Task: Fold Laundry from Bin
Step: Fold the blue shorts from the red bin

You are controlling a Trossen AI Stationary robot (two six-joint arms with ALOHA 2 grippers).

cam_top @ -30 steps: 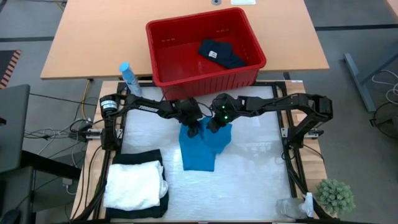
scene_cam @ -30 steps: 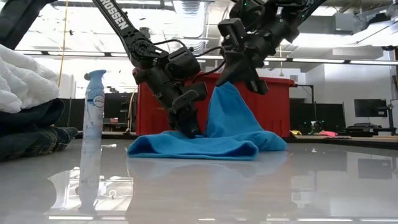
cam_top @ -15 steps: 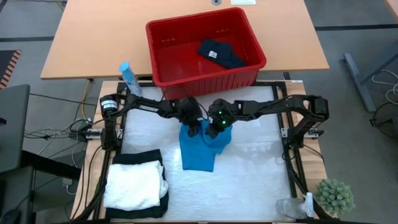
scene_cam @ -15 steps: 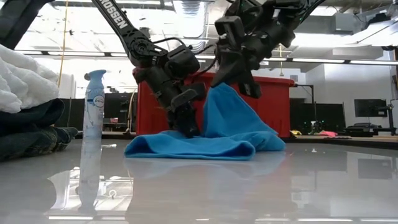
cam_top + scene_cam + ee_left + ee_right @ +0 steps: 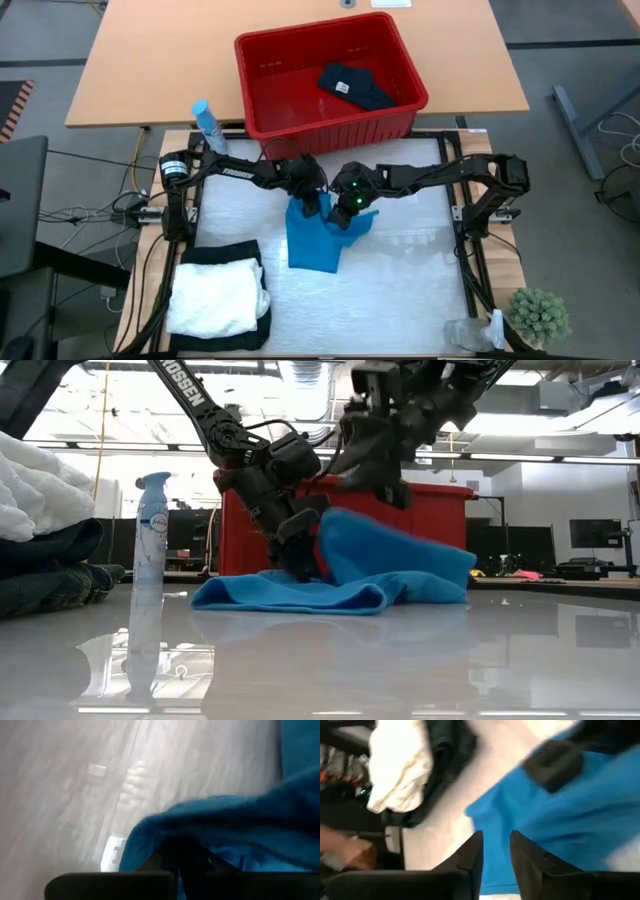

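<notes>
Your left gripper was clamped shut on an edge of the blue cloth, pinning it low against the table. Your right gripper hung just beside it, above the raised fold. Its fingers stood slightly apart with nothing between them, so it looked to have just let the fold drop. To do this step well, I would keep the left claw holding the edge down until the fold has settled, lift the right claw straight up clear of the fabric, then smooth the fold outward from the pinned edge.

The cloth was soft and fleecy. It lay below both claws in a rounded hump over a flat layer, with bulging rather than creased edges. Behind both claws stood the red bin, rigid plastic, with a dark garment left inside. Well to the left claw's side sat a folded pile: crinkled white on black.
</notes>
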